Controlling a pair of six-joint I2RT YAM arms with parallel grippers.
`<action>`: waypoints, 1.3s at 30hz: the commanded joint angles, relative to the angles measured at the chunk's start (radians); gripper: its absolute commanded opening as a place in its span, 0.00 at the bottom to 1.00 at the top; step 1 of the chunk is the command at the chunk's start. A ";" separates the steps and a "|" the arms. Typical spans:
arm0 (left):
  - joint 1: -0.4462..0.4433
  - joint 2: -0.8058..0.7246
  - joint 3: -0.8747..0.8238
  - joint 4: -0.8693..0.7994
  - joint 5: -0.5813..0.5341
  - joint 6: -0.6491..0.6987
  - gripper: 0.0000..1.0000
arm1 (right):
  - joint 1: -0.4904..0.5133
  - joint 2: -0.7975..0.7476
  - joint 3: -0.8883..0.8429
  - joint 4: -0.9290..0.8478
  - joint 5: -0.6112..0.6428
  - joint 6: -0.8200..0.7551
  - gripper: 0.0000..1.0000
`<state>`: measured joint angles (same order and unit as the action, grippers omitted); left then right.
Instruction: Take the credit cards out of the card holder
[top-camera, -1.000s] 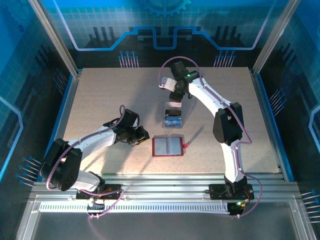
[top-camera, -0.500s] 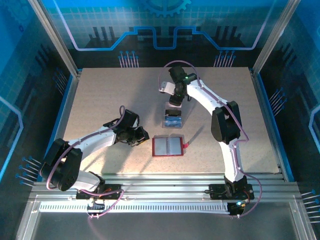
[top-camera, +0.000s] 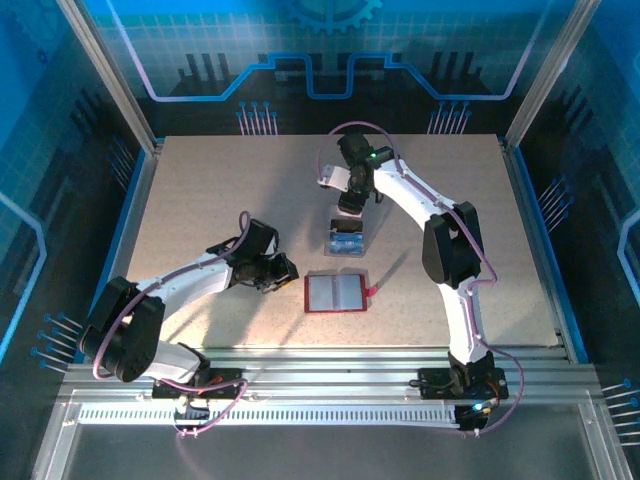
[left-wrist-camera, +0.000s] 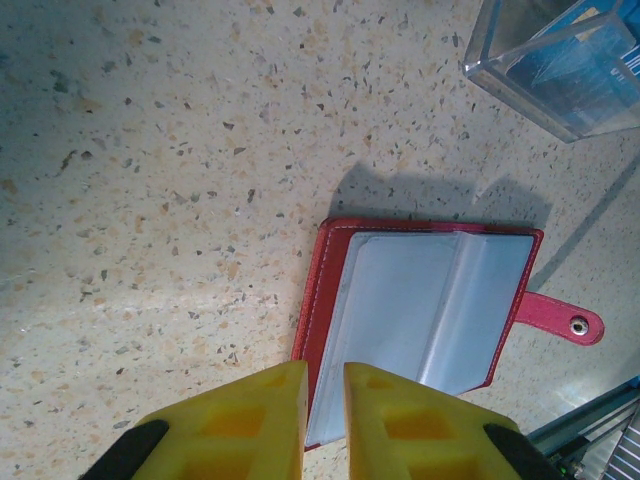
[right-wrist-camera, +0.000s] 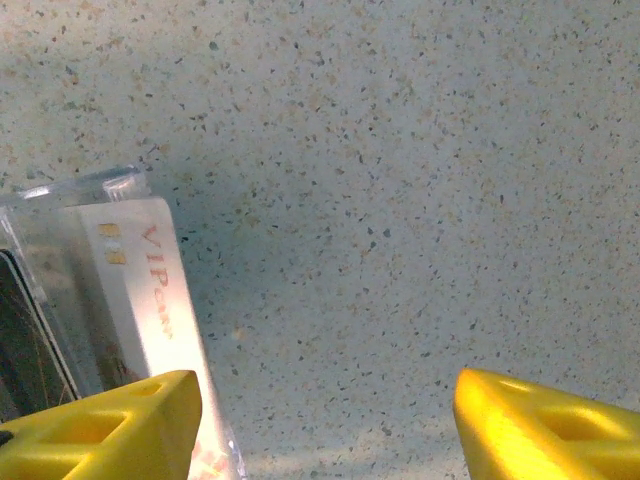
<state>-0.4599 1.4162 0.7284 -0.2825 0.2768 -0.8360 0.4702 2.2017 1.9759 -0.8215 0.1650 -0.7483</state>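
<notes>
The red card holder (top-camera: 335, 292) lies open and flat on the table, its grey pockets (left-wrist-camera: 420, 310) up and its little tab (left-wrist-camera: 560, 320) out to the right. Blue credit cards (top-camera: 346, 241) sit in a clear box (left-wrist-camera: 545, 75) just behind it. A pale card marked VIP (right-wrist-camera: 150, 290) stands in that box. My left gripper (top-camera: 287, 269) hovers at the holder's left edge, its yellow fingers (left-wrist-camera: 240, 420) a narrow gap apart with nothing between them. My right gripper (top-camera: 350, 199) stands wide open just beyond the box, over bare table (right-wrist-camera: 325, 425).
The speckled table (top-camera: 200, 200) is fenced by metal posts and blue side walls. A metal rail (top-camera: 320, 365) runs along the near edge by the arm bases. Both arms reach toward the middle.
The right wrist turned and came down slightly toward the box over the first half second, then held still. The left arm, card holder and box have not moved.
</notes>
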 joint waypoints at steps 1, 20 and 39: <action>0.010 -0.011 -0.012 0.003 0.007 -0.003 0.18 | 0.001 -0.023 -0.007 -0.028 -0.001 -0.009 0.69; 0.003 0.027 -0.024 0.062 0.058 -0.018 0.17 | 0.014 -0.276 -0.204 0.073 -0.070 0.161 0.68; -0.053 0.094 -0.053 0.166 0.086 -0.054 0.16 | 0.176 -0.578 -0.650 0.240 -0.220 0.840 0.62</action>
<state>-0.5026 1.4929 0.6952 -0.1398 0.3378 -0.8688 0.6193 1.6588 1.3701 -0.6353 -0.0097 -0.0769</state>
